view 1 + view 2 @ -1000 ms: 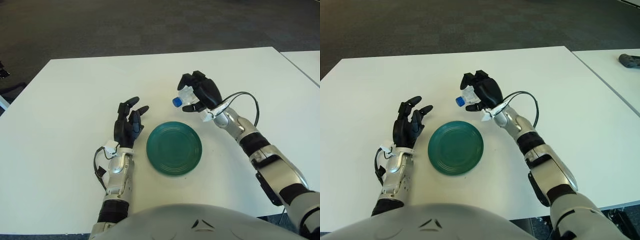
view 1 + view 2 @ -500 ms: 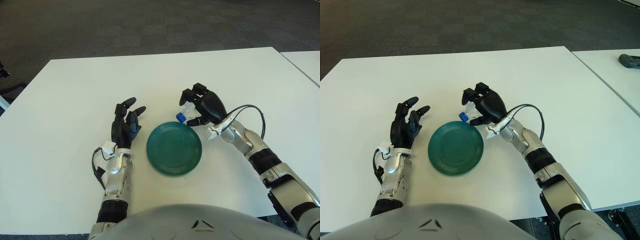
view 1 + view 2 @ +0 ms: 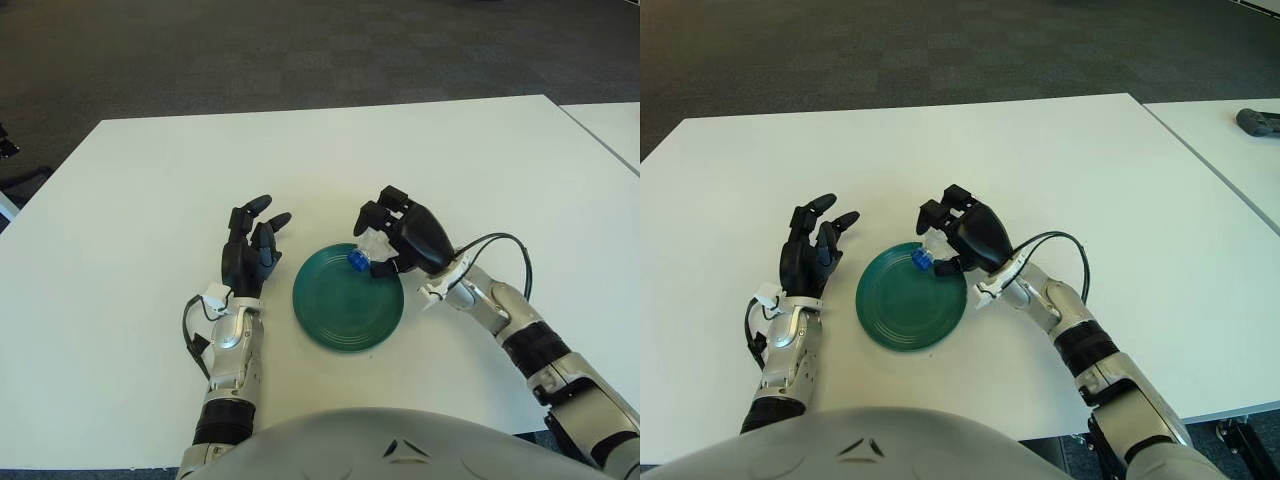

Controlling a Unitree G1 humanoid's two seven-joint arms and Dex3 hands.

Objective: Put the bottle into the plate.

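A small clear bottle (image 3: pixel 368 250) with a blue cap lies sideways in my right hand (image 3: pixel 398 238), which is shut on it. The hand holds it over the far right rim of the round green plate (image 3: pixel 340 305), with the cap pointing toward the plate's middle. Whether the bottle touches the plate is hidden by the fingers. In the right eye view the bottle (image 3: pixel 928 252) and plate (image 3: pixel 902 305) show the same. My left hand (image 3: pixel 250 250) is open, fingers spread upward, held above the table just left of the plate.
The white table (image 3: pixel 150 180) carries everything. A second white table (image 3: pixel 1230 150) stands at the right with a dark object (image 3: pixel 1258 121) on it. Dark carpet lies beyond the far edge.
My right hand has carried the bottle down and toward me, from above the table behind the plate to over the plate's right rim. The left hand has barely moved.
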